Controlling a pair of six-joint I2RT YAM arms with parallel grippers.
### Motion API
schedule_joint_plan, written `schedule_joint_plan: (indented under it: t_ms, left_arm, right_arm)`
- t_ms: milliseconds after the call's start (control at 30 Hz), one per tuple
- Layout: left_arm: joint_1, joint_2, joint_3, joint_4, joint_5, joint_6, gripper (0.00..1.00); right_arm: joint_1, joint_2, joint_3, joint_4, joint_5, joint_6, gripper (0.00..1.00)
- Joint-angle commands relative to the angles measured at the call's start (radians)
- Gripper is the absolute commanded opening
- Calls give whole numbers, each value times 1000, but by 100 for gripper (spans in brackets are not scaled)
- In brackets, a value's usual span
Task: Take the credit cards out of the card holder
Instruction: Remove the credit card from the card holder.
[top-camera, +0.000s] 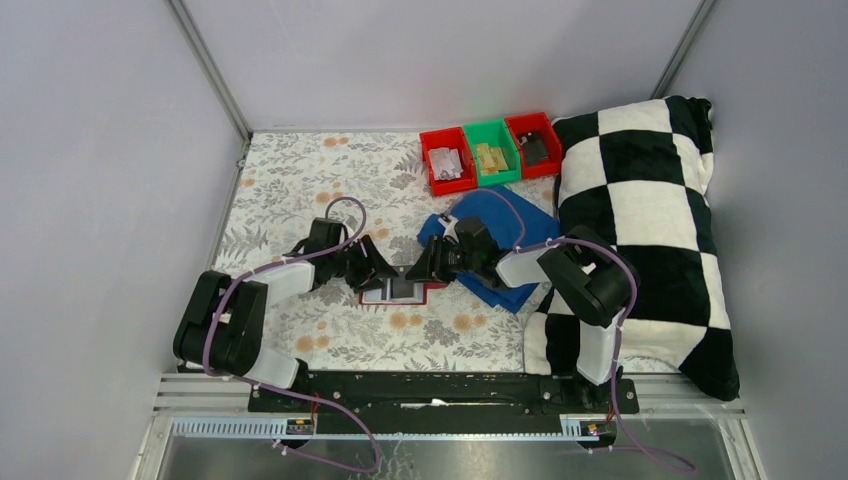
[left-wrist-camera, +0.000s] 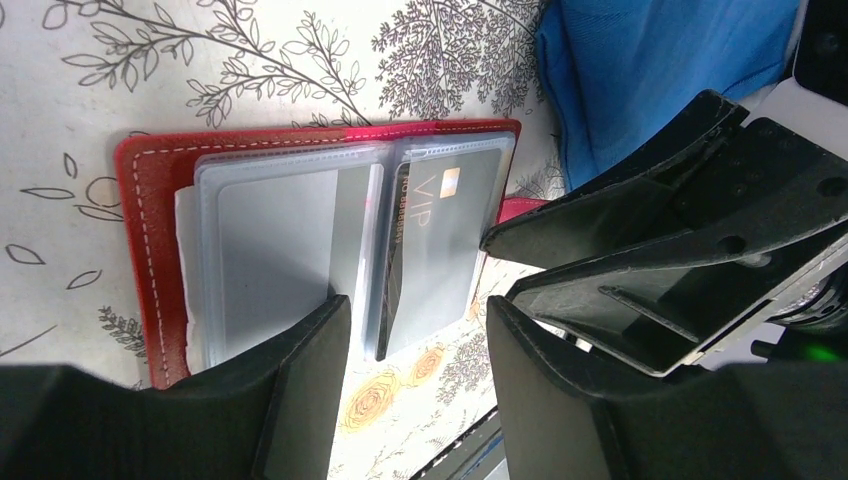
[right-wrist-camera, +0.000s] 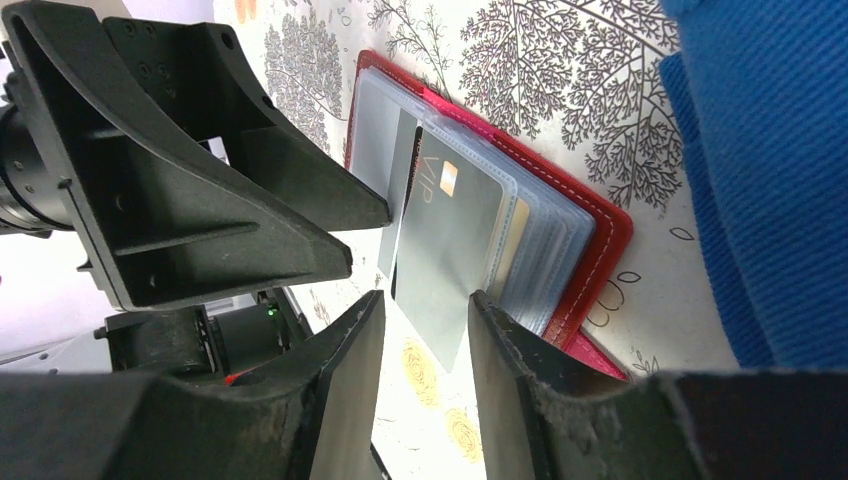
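The red card holder (top-camera: 400, 292) (left-wrist-camera: 160, 200) (right-wrist-camera: 600, 215) lies open on the flowered cloth, its clear sleeves facing up. A dark grey card (left-wrist-camera: 440, 240) (right-wrist-camera: 450, 240) marked VIP sticks partway out of one sleeve. Behind it a tan-yellow card edge (right-wrist-camera: 517, 230) shows, and a pale card (left-wrist-camera: 270, 250) fills the other page. My left gripper (top-camera: 378, 272) (left-wrist-camera: 415, 320) is open, one finger over the pale page and the grey card's end in the gap. My right gripper (top-camera: 425, 268) (right-wrist-camera: 425, 310) faces it, open, with the grey card's corner between its fingers.
A blue cloth (top-camera: 500, 225) (left-wrist-camera: 650, 70) (right-wrist-camera: 770, 180) lies to the right of the holder. Two red bins (top-camera: 447, 160) (top-camera: 533, 143) and a green bin (top-camera: 491, 152) stand at the back. A black-and-white checked pillow (top-camera: 640, 220) fills the right side. Grey walls close in left and right.
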Motion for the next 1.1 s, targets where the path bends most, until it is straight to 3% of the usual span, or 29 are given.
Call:
schedule_joint_plan:
  t_ms: [0,333,500,767,1067]
  left_arm:
    - [5,13,-20,92,23,20,56]
    - [5,10,-63,133,10,10,48]
    - [7,18,-110,204,-2,-8,33]
    - [9,-11,-159,284,-5,-42,23]
    - [21,-30,-162,308,-5,-59,0]
  right_arm:
    - [12,40,21,27,-8,16,44]
    - [13,54,23,37,-15,26,44]
    - [12,56,16,39,-14,26,44]
    - [12,65,17,39,-18,25,44]
    - [12,75,22,36,-23,20,44]
